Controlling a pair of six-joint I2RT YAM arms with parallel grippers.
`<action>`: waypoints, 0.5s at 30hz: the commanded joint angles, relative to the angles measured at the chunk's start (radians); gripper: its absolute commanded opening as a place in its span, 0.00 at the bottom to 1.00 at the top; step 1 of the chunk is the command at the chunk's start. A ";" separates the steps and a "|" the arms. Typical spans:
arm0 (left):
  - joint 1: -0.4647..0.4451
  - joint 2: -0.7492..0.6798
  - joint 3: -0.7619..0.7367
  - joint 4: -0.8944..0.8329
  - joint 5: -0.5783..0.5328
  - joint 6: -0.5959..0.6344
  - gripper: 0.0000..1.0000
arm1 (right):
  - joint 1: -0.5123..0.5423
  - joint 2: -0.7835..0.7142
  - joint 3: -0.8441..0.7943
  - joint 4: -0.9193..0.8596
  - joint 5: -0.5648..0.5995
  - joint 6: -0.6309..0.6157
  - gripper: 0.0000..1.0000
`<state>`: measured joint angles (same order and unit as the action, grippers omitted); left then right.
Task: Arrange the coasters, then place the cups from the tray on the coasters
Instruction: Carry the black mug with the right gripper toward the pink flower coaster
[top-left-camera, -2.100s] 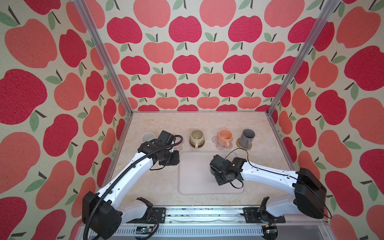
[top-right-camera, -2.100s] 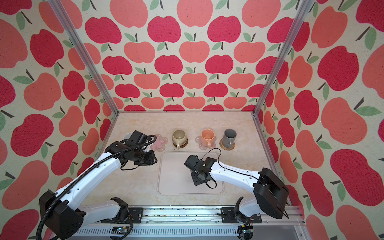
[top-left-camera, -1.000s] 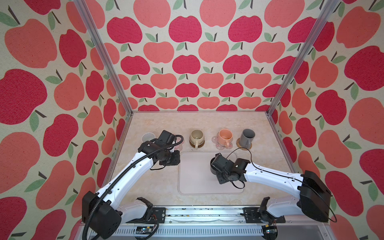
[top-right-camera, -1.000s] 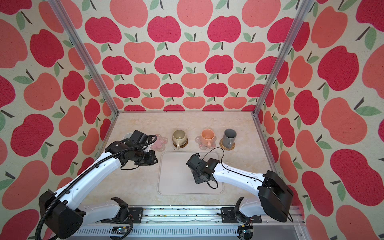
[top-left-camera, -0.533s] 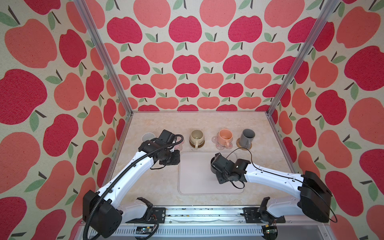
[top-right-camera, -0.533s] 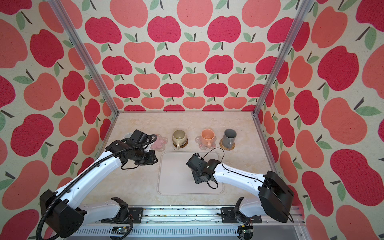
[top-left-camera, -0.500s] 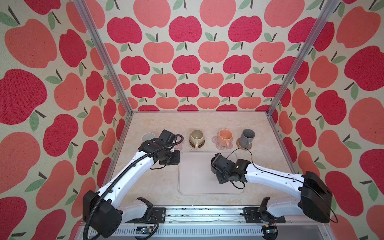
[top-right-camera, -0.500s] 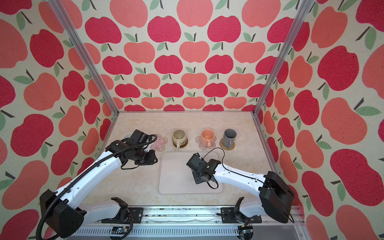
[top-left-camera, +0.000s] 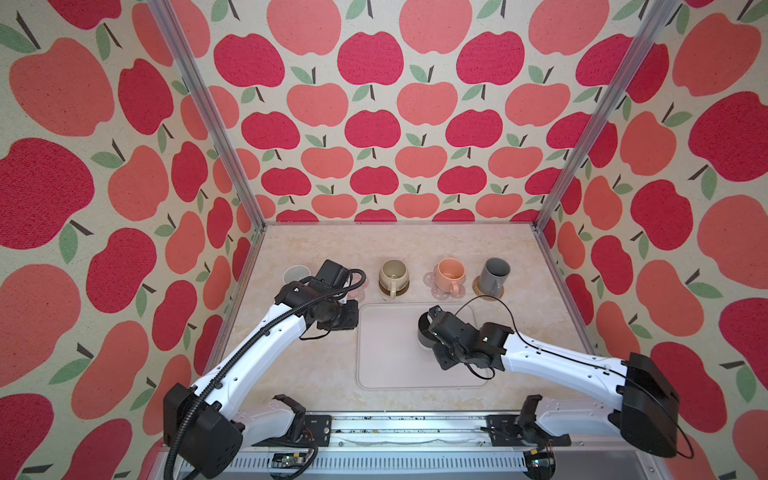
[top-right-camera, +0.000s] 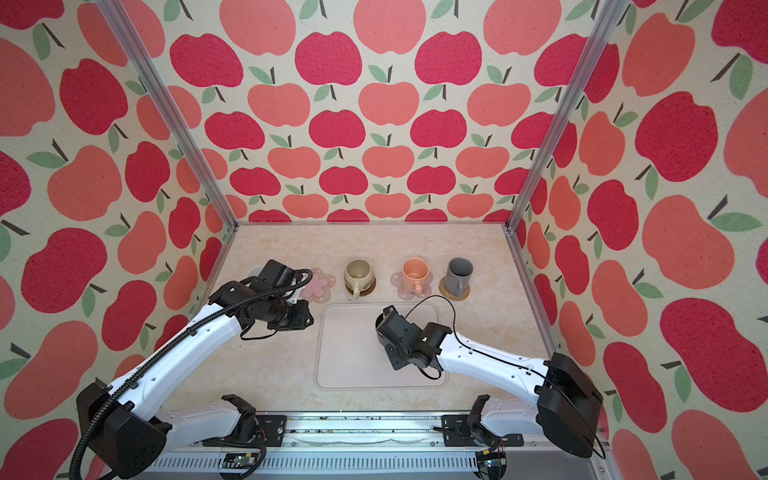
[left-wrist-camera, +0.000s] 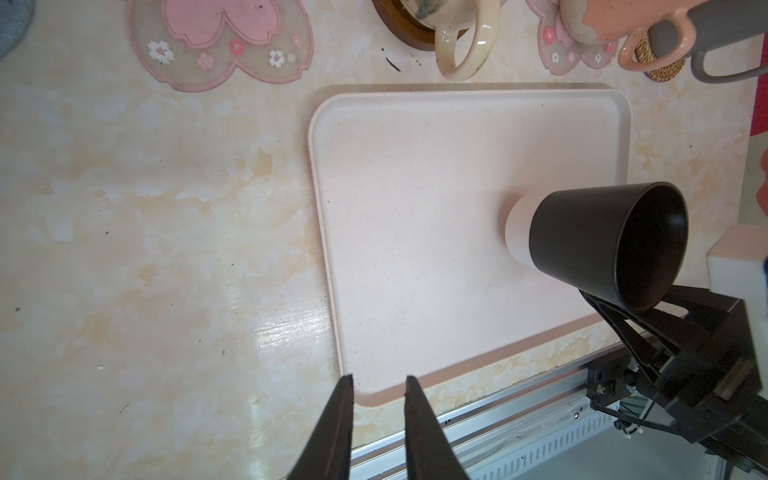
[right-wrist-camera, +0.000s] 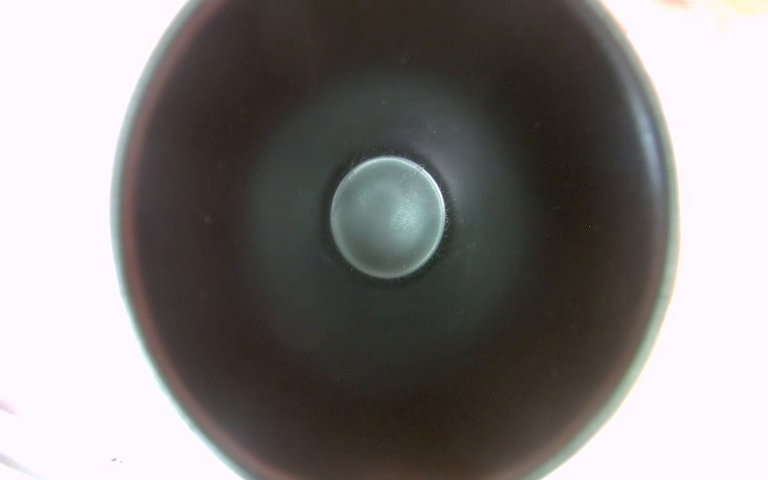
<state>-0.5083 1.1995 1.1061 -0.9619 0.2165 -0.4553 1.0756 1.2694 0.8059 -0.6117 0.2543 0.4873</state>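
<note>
The black cup (top-left-camera: 422, 334) (left-wrist-camera: 598, 237) stands on its white foot at the right of the pale tray (top-left-camera: 390, 353) (left-wrist-camera: 415, 208). My right gripper (top-left-camera: 434, 338) is shut on its rim, and the right wrist view looks straight down into the black cup (right-wrist-camera: 386, 216). The left gripper (left-wrist-camera: 378, 382) hangs over the table left of the tray, jaws nearly together on nothing. Behind the tray, the cream cup (top-left-camera: 392, 274) sits on a brown coaster, the peach cup (top-left-camera: 449, 274) on a pink flower coaster, and the grey cup (top-left-camera: 494, 276) on a rattan coaster (top-left-camera: 478, 289).
A bare pink flower coaster (top-right-camera: 319, 283) (left-wrist-camera: 220, 41) lies left of the cream cup. A white cup (top-left-camera: 296, 274) stands at the far left behind the left arm. A grey coaster's edge (left-wrist-camera: 10, 29) shows there. Apple-patterned walls close three sides; a metal rail (top-left-camera: 374, 419) runs along the front.
The right gripper has crept slightly toward the far side over the black cup and its jaws have narrowed onto the rim. The left arm has hardly moved.
</note>
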 joint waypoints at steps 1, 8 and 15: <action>0.007 -0.030 -0.010 -0.029 -0.020 -0.008 0.24 | 0.016 0.007 0.062 0.074 0.012 -0.050 0.00; 0.028 -0.054 -0.020 -0.034 -0.030 -0.001 0.24 | 0.047 0.062 0.130 0.089 0.022 -0.062 0.00; 0.095 -0.074 -0.028 -0.035 -0.028 0.016 0.24 | 0.064 0.138 0.218 0.105 0.009 -0.070 0.00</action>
<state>-0.4366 1.1473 1.0958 -0.9737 0.2058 -0.4545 1.1370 1.3972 0.9585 -0.5686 0.2497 0.4366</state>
